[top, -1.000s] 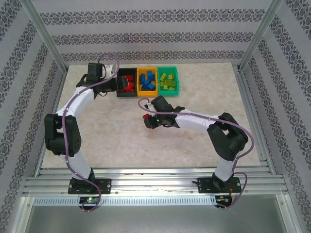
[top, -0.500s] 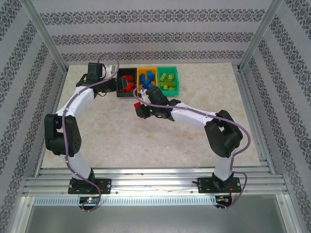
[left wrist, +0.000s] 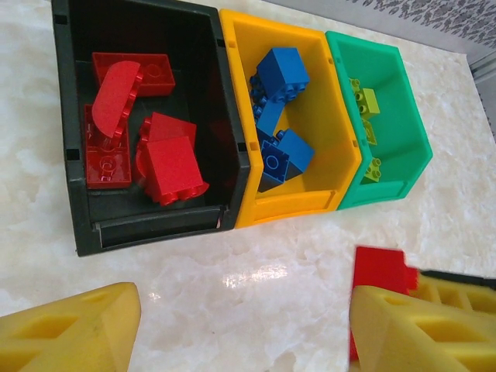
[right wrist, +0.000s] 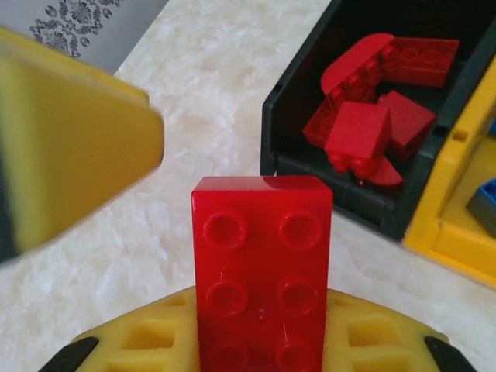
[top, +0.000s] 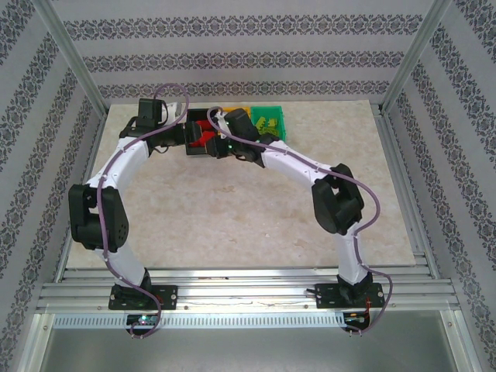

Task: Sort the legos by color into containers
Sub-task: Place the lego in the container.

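The right gripper (top: pixel 215 144) clamps a red lego (right wrist: pixel 262 271), and the black bin (right wrist: pixel 333 186) lies just ahead, at upper right. The left gripper (left wrist: pixel 244 310) gapes wide, empty.

Top external: we look down from high above the near edge toward the far side, with the whole pale marble-patterned desk (top: pixel 232 225) in frame. Left wrist: we're close, tilted down at the front of the black rectangular plastic bin (left wrist: pixel 155 231). Right wrist: closer and lower, same bin at upper right. Both wrist views share its red studded plastic bricks (left wrist: pixel 170 167).
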Robot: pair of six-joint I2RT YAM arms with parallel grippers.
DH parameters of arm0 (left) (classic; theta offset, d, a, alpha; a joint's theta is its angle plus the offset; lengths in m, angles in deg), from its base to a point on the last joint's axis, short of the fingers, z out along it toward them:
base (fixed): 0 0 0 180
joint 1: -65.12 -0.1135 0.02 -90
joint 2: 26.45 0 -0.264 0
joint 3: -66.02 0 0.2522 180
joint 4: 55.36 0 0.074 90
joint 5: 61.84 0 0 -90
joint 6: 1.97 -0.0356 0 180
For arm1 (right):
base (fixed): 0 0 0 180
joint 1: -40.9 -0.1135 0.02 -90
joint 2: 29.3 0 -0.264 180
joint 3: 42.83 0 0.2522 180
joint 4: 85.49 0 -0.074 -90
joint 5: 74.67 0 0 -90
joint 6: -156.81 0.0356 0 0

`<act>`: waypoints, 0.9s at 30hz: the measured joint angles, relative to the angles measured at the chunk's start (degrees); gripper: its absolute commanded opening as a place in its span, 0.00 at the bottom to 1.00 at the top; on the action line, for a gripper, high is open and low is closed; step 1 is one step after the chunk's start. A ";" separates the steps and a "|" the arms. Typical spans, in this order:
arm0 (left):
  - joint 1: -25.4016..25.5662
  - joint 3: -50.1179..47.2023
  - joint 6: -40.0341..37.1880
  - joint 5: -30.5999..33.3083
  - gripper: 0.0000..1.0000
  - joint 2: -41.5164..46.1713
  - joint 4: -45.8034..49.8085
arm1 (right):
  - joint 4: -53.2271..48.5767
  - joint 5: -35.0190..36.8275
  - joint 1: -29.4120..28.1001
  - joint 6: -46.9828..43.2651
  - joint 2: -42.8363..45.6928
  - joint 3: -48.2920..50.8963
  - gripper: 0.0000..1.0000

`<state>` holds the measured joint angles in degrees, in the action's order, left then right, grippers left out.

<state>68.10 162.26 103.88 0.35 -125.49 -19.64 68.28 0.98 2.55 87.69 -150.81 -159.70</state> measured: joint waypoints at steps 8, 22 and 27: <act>-1.25 0.17 0.85 -0.22 0.72 1.09 0.15 | -5.70 -0.35 1.05 0.42 -10.36 -16.26 0.01; -2.75 0.17 2.25 -0.90 0.72 2.32 -0.07 | -7.48 2.78 3.69 4.35 -32.76 -48.39 0.31; -3.37 0.17 2.84 -1.55 0.72 2.69 -0.44 | -7.52 4.02 5.27 5.90 -33.51 -48.81 0.52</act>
<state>64.74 162.43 106.72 -1.20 -122.80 -20.08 60.76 5.00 7.82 93.59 -184.32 -208.51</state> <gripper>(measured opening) 0.720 0.474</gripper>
